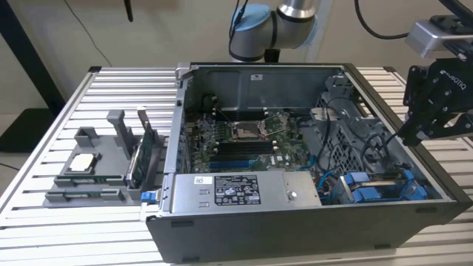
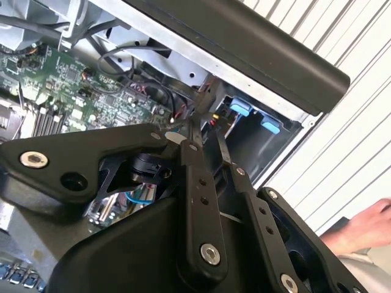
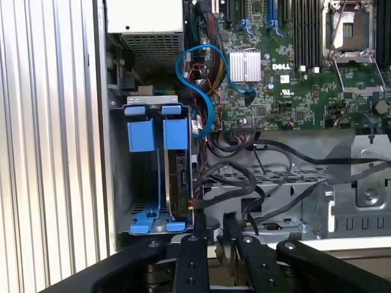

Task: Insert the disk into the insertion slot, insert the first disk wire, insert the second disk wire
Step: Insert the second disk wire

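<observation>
An open computer case (image 1: 296, 233) lies on the slatted table. Its insertion slot (image 1: 373, 188) is a bay with blue rails at the exterior view's right front corner. In the first wrist view the disk (image 3: 181, 180) stands on edge inside the slot (image 3: 142, 134), beside an empty blue-railed space. My gripper (image 1: 408, 134) hovers over the case's right wall, just above the bay. In both wrist views it (image 3: 214, 221) (image 2: 212, 119) looks shut, its tips close together. Black disk wires (image 3: 247, 204) loop right beside the tips; I cannot tell whether one is pinched.
A grey power supply box (image 1: 236, 191) with white stickers sits left of the bay, the motherboard (image 1: 244, 136) behind it. A blue cable (image 3: 195, 79) arcs near the bay. A grey parts holder (image 1: 96, 166) stands left of the case. A person's hand (image 2: 366, 223) rests outside the case.
</observation>
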`<state>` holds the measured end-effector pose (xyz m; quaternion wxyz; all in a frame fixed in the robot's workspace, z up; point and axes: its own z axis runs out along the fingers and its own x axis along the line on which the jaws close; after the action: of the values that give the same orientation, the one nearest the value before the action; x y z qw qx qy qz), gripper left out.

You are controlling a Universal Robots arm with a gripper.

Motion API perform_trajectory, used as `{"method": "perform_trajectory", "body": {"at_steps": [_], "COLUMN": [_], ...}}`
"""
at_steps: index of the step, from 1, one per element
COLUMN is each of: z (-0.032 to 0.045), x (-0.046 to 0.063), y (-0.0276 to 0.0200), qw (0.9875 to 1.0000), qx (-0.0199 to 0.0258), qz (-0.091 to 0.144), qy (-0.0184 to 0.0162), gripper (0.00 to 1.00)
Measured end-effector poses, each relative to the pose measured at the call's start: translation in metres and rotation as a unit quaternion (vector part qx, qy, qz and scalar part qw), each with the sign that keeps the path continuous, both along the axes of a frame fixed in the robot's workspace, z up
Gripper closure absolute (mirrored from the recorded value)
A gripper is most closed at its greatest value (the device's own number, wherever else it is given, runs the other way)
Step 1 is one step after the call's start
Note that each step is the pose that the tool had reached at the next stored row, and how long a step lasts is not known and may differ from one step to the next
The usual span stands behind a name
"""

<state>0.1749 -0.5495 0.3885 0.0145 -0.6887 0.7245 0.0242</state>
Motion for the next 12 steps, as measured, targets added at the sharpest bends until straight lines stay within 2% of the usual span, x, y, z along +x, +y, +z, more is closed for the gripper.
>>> {"method": "perform_trajectory", "body": {"at_steps": [8,12], "z": [0.0001,0.0], "x": [0.0059,0.0067], "y": [0.007,0.0072], "qw": [1.0,1.0], "qx": [-0.0001,-0.0001], "qz": [0.0,0.0], "qy": [0.0016,0.0017], "gripper": [0.74,0.74]}}
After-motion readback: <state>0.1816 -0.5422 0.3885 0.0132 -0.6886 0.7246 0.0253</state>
